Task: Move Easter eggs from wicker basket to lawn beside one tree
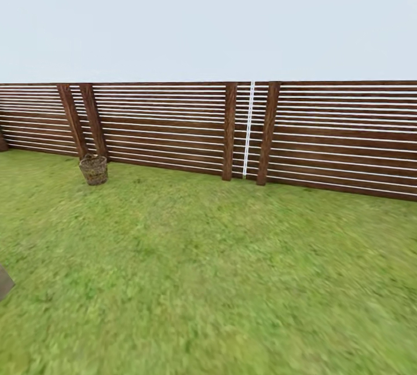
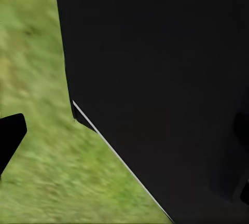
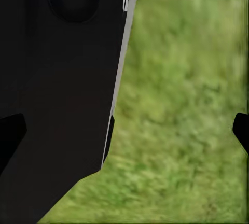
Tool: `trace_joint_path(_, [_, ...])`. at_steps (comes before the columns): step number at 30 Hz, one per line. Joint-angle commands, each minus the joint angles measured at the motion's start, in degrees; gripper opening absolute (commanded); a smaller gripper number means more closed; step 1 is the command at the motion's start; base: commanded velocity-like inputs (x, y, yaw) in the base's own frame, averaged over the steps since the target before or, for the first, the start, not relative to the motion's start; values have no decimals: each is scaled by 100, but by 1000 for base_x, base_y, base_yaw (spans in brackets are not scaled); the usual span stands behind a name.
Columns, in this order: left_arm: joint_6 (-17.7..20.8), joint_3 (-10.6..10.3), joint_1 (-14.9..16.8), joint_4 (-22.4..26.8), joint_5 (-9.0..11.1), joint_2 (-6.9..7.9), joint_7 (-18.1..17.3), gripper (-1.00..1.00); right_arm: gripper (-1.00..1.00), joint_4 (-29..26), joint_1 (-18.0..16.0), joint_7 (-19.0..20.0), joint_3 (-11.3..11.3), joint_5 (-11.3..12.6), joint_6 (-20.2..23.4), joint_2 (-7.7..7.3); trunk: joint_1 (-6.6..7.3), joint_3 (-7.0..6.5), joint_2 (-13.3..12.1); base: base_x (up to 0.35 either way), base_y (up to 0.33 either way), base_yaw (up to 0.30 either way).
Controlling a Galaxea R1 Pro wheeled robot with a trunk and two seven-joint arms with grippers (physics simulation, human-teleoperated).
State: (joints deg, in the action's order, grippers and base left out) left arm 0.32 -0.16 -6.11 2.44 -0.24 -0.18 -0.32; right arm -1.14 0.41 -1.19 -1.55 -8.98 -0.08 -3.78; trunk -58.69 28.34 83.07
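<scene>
A tan open-weave wicker basket (image 1: 94,169) stands at ten o'clock on the mottled green lawn (image 1: 220,271), contents hidden, beside the brown slatted fence (image 1: 324,138). Black robot bodywork (image 2: 166,89) blocks both wrist views; neither end effector's opening can be judged.

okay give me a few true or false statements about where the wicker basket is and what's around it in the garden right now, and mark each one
1. The wicker basket stands on the lawn close to the wooden fence. True.
2. The basket lies tipped on its side. False: it stands upright.
3. The basket is at the right of the head view. False: it is at the left.
4. The sky above the fence is pale and nearly cloudless. True.
5. An Easter egg lies on the grass beside the basket. False: only grass shows there.
</scene>
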Motion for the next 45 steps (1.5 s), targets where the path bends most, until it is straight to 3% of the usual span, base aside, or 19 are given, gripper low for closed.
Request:
trace_joint_path(1, [3,-1,-4,15,-3,0,-3,100,100,-10,3,-12,-12,-42,-1,0,-4,3,1,326,-73,0])
trace_joint_path(27, [3,-6,-4,12,-3,0,-3,100,100,-14,3,-12,-6,-33,-1,4,-4,3,1,326,-74,168])
trace_joint_path(45, [3,-5,-4,11,-3,-8,-3,100,100,-16,3,-12,-4,-34,-1,0,-4,3,1,326,-74,15])
